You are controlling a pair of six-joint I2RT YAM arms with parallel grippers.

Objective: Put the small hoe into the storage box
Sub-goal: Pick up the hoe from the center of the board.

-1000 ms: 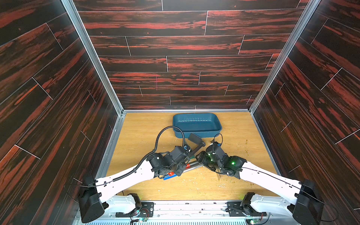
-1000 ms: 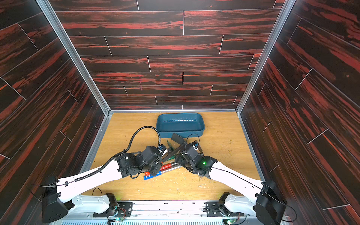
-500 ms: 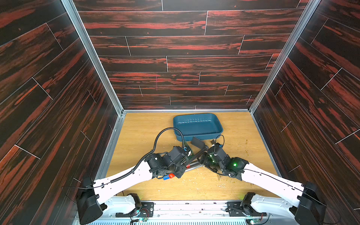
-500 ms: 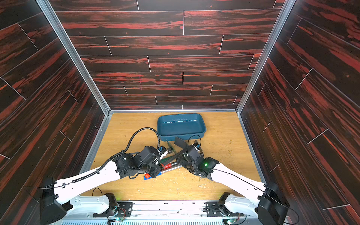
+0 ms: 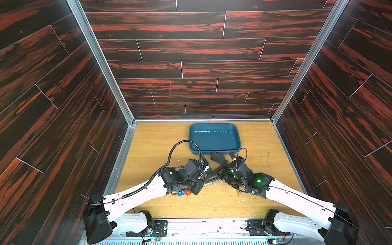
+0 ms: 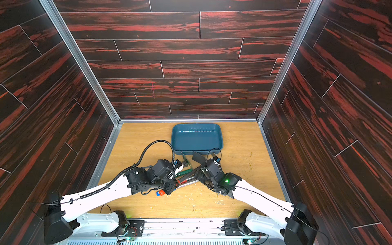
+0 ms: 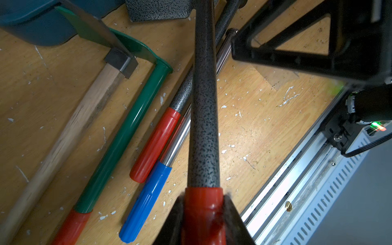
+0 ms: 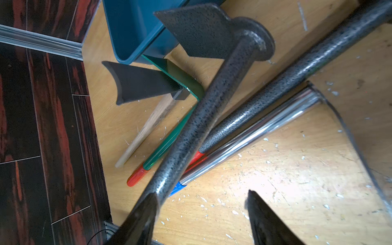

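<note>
The small hoe has a speckled dark grey shaft (image 7: 203,95), a red grip and a dark blade (image 5: 217,157) (image 8: 197,31). My left gripper (image 7: 203,197) (image 5: 199,184) is shut on the red grip. The shaft slants over the other tools' handles, and its blade stands just in front of the storage box's near wall. The storage box (image 5: 214,137) (image 6: 196,137) is a shallow teal tray at the back middle. My right gripper (image 8: 202,194) (image 5: 224,174) is open beside the shaft, which runs against one finger (image 8: 148,210). Nothing lies between its jaws.
Several other tools lie side by side under the hoe: a wooden-handled hoe with a black blade (image 8: 144,82), a green one (image 7: 127,127), a speckled shaft with a red grip (image 7: 154,144) and a chrome shaft with a blue grip (image 7: 146,197). The aluminium front rail (image 7: 297,191) is close by.
The hoe's blade has shifted a little to the right and toward the front, with the left gripper still shut on the grip. The right gripper has barely moved.
</note>
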